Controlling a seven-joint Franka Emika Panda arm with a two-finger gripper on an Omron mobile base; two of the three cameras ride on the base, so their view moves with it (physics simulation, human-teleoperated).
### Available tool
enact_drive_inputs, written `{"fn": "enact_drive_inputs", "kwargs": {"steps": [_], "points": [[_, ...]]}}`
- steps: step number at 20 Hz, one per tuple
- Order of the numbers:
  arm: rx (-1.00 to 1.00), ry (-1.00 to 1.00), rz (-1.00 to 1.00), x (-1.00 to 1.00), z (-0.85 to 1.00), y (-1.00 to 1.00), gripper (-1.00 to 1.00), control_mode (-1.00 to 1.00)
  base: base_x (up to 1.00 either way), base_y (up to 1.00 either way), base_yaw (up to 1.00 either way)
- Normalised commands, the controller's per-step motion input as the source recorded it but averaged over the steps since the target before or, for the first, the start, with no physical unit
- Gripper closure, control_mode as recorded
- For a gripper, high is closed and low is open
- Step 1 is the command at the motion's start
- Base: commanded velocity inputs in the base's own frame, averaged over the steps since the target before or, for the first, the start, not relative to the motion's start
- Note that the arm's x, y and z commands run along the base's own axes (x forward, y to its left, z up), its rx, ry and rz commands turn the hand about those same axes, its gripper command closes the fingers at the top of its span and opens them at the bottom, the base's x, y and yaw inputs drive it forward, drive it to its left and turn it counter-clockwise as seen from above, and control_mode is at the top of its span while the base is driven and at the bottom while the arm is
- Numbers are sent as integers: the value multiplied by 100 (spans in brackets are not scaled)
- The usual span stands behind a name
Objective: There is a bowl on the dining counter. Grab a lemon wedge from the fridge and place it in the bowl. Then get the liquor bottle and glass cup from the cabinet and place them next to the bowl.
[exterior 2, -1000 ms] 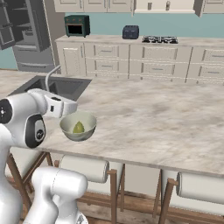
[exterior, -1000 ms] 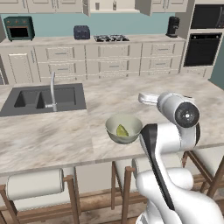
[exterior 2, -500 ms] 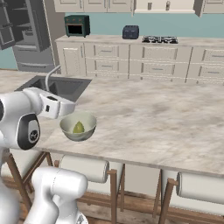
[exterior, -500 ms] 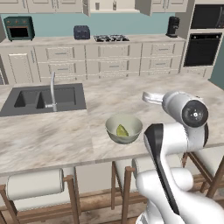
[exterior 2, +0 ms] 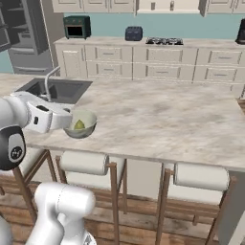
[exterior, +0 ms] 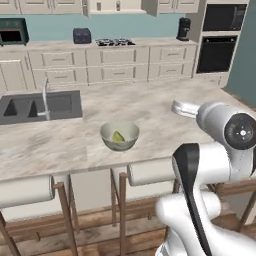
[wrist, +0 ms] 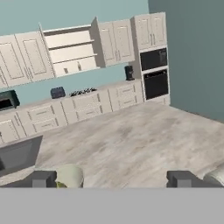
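1 lemon wedge (exterior: 118,137) in bowl (exterior: 119,135) on dining counter (exterior: 150,110).

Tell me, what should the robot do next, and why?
Probably head for the cabinet across the kitchen: the lemon wedge already lies in the bowl, the pincer stands open with nothing between its tips, and both upper doors are swung open.

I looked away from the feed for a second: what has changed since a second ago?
The arm has swung away from the bowl toward the counter's right side, the hand turning to face the open cabinet. Nothing was grasped or released. The gripper stays open and empty. The lemon wedge still lies in the bowl on the dining counter.
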Motion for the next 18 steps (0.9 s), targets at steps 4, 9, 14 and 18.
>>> {"fn": "enact_drive_inputs", "kwargs": {"steps": [4,9,14,18], "points": [[0,0,0,0,0,0,-100,100,-54,-96,-20],[0,0,0,0,0,0,-100,100,-15,-100,-17],[0,0,0,0,0,0,-100,100,0,-100,-14],[0,0,0,0,0,0,-100,100,0,-100,-13]]}}
